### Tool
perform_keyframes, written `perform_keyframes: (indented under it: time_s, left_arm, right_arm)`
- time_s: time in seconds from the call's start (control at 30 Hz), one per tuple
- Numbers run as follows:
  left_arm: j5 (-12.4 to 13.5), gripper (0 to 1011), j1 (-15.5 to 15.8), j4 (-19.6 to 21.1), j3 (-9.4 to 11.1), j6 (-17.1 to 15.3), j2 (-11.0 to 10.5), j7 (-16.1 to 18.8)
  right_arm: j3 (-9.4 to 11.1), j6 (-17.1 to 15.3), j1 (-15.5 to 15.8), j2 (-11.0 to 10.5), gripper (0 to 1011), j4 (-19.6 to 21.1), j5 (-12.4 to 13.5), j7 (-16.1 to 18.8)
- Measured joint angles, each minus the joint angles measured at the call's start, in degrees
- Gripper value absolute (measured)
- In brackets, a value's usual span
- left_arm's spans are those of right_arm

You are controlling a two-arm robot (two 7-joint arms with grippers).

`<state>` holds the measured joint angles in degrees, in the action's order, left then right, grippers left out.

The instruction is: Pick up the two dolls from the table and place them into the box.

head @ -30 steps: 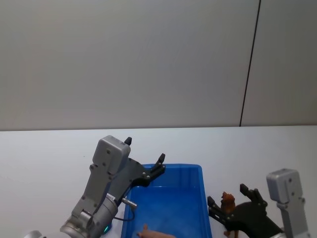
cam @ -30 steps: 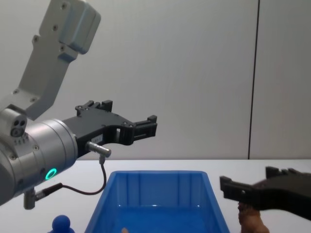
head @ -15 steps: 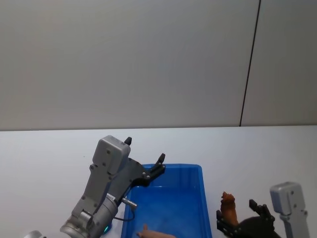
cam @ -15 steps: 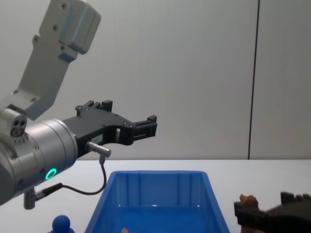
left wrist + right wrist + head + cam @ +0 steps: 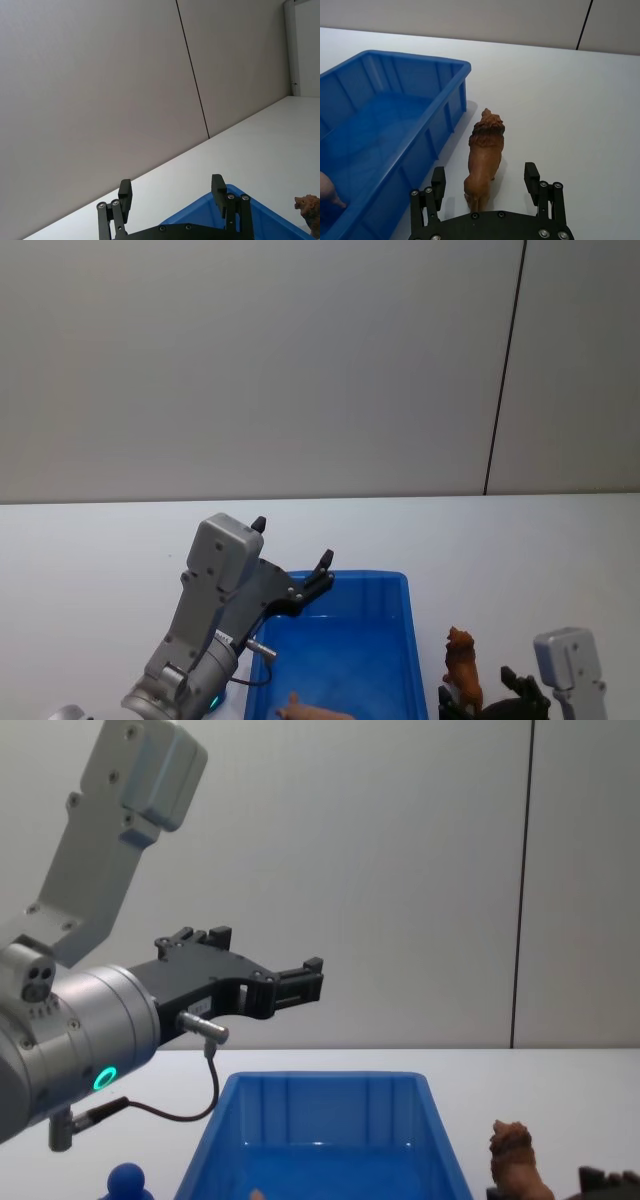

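We find the bench [image 5: 520, 540] carrying the box [image 5: 360, 577]. The left gripper [image 5: 171, 186] hovers above it, jaws released and empty. The right gripper [image 5: 485, 172], jaws spread wide, straddles the brown doll [image 5: 485, 140] standing just right of the box, untouched; we judge it set to grasp. The pink doll [image 5: 326, 187] lies in the box.

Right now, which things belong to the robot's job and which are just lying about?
Job: brown lion, between the open jaws of the right gripper; pink pig, in the blue box; left gripper, open above the box.
Lying about: small dark-blue round-topped object.
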<state>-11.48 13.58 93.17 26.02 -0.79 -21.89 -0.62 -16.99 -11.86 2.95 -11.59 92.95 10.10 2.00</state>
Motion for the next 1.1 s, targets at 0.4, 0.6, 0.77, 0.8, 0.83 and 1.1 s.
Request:
perform_keyframes:
  time_s: [0.4, 0.6, 0.77, 0.8, 0.83, 1.1]
  left_arm:
    - [0.00, 1001, 0.00, 0.00, 0.00, 0.00, 0.00, 0.00]
    - [0.00, 1001, 0.00, 0.00, 0.00, 0.00, 0.00, 0.00]
    - [0.00, 1001, 0.00, 0.00, 0.00, 0.00, 0.00, 0.00]
    - [0.00, 1001, 0.00, 0.00, 0.00, 0.00, 0.00, 0.00]
    - [0.00, 1001, 0.00, 0.00, 0.00, 0.00, 0.00, 0.00]
    - [0.00, 1001, 0.00, 0.00, 0.00, 0.00, 0.00, 0.00]
  right_arm:
    - [-0.21, 0.78, -1.58, 1.31, 675, -3.82, 0.09, 1.55]
    - [-0.24, 1.16, -1.86, 1.59, 485, -4.25, 0.10, 1.67]
    - [-0.26, 1.91, -1.84, 1.66, 343, -3.74, -0.26, 1.54]
    - [-0.25, 2.19, -1.77, 1.66, 301, -3.33, -0.42, 1.42]
    - [-0.25, 2.19, -1.77, 1.66, 301, -3.33, -0.42, 1.42]
    - [-0.15, 4.05, -1.34, 1.38, 296, 0.06, -1.49, 1.19]
